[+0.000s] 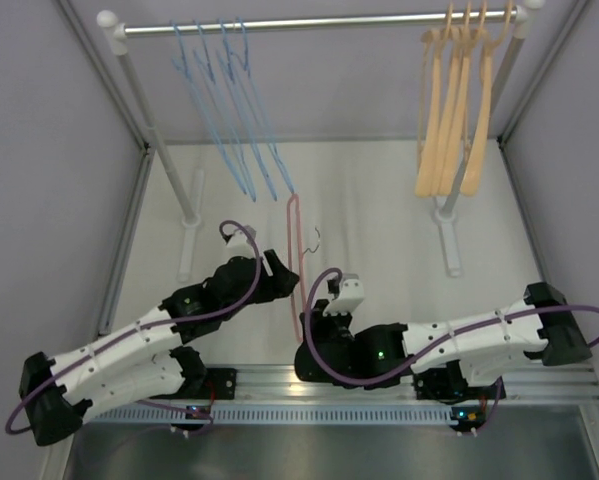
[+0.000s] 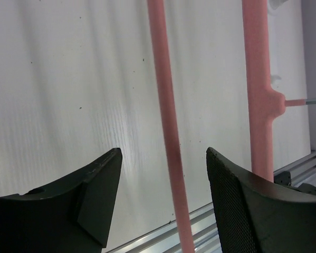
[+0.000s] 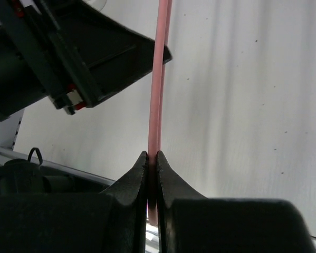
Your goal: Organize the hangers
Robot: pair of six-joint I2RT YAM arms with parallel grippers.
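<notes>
A pink-red hanger [image 1: 296, 255] stands on edge above the table, between my two arms. My right gripper [image 3: 152, 158] is shut on its lower end, the thin pink bar [image 3: 159, 79] rising straight up from the jaws. My left gripper [image 2: 163, 155] is open, with one pink bar [image 2: 168, 132] running between its fingers without touching them; the other bar with the hook neck [image 2: 263, 100] passes to the right. Several light-blue wire hangers [image 1: 229, 110] hang at the rail's left, several peach-orange ones [image 1: 454, 110] at its right.
The silver rail [image 1: 319, 22] spans the back on two white posts [image 1: 164, 160] with feet on the white table [image 1: 379, 200]. An aluminium frame [image 1: 379, 385] runs along the near edge. Grey walls close in both sides.
</notes>
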